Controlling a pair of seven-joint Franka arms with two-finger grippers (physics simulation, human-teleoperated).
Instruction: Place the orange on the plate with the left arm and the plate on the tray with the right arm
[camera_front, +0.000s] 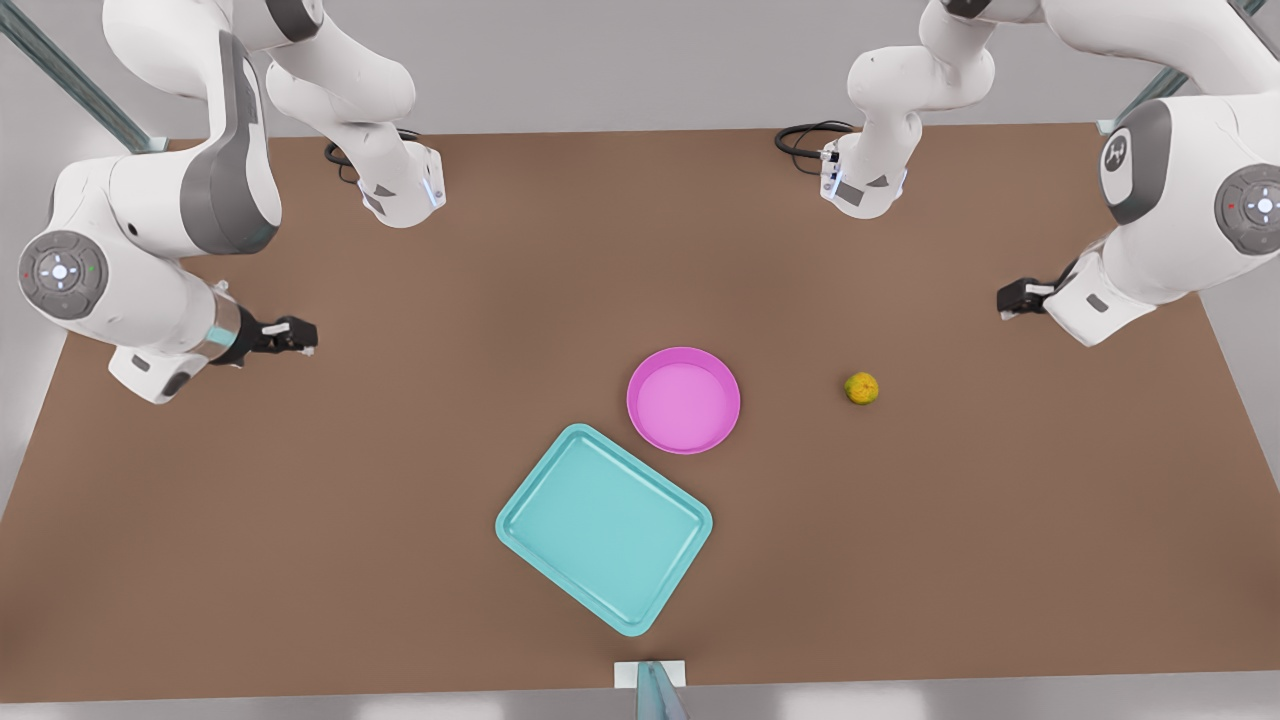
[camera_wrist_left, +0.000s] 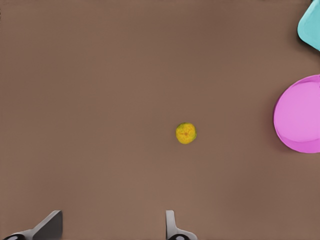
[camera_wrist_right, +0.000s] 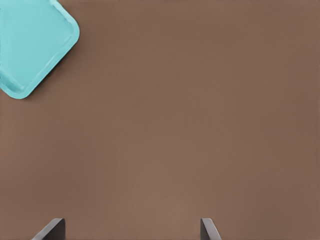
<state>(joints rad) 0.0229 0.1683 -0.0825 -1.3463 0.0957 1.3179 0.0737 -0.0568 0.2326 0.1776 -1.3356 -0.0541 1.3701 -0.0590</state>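
The orange sits alone on the brown worktop, right of the middle in the front view. The left hand hangs up and to the right of it, with its two fingers spread wide.

To do this step well, I think the left hand should go straight down over the orange and pinch it across the middle. It is round, so it may roll if only one finger bumps it.

The orange is small, yellow-orange with green bits, and its skin looks rough. The pink plate is near it toward the middle, just beside the teal tray.

The right hand waits at the left of the front view, fingers spread too.
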